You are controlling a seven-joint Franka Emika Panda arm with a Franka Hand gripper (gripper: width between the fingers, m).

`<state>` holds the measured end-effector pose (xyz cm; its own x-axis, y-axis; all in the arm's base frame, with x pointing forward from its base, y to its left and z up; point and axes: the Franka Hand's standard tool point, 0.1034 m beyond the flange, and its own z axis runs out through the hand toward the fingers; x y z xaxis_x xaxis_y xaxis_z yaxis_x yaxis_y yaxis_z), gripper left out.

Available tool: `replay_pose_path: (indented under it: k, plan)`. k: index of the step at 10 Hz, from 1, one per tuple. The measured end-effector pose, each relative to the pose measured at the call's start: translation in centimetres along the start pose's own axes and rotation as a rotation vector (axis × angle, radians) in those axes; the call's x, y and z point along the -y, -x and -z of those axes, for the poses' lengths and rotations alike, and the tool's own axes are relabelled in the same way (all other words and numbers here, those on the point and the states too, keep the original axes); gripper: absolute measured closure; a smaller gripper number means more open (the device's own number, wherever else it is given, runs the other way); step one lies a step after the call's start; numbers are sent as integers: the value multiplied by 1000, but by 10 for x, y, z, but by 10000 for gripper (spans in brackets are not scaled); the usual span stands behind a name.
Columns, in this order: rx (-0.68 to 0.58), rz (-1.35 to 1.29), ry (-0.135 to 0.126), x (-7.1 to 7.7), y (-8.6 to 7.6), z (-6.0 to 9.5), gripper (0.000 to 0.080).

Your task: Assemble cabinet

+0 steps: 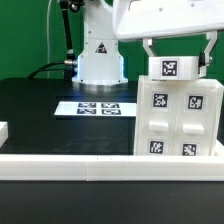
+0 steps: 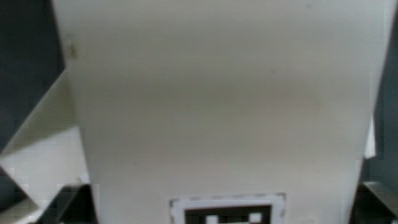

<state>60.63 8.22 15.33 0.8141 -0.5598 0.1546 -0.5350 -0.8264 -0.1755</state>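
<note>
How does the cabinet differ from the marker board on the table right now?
The cabinet stands upright as a tall box; the marker board lies flat and thin on the black table. The cabinet sits near the camera, under the gripper, whose fingers flank its top; the board lies further back by the robot base, untouched. Both are white with black square tags.

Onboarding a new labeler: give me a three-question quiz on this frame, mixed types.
1. True or false: the cabinet lies flat under the marker board.
2. How many tagged square panels show on the cabinet face toward the exterior view? A) two B) four C) six
3. What straddles the cabinet's top?

Key: 1. False, it stands upright at the exterior view's right, apart from the board. 2. B. 3. The gripper, a finger on each side.
</note>
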Motion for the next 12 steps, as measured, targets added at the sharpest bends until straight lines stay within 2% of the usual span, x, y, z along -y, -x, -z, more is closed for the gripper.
replay_pose_path:
  k: [3, 4, 5, 7, 9, 12]
  plan:
    - [5, -164, -7, 0, 0, 0, 238]
    - [6, -276, -16, 0, 0, 0, 238]
    - [-21, -462, -46, 0, 2, -1, 238]
    - [-43, -666, -94, 1, 2, -1, 238]
    - [-34, -885, -120, 3, 1, -1, 238]
    - [-11, -1017, -124, 2, 1, -2, 238]
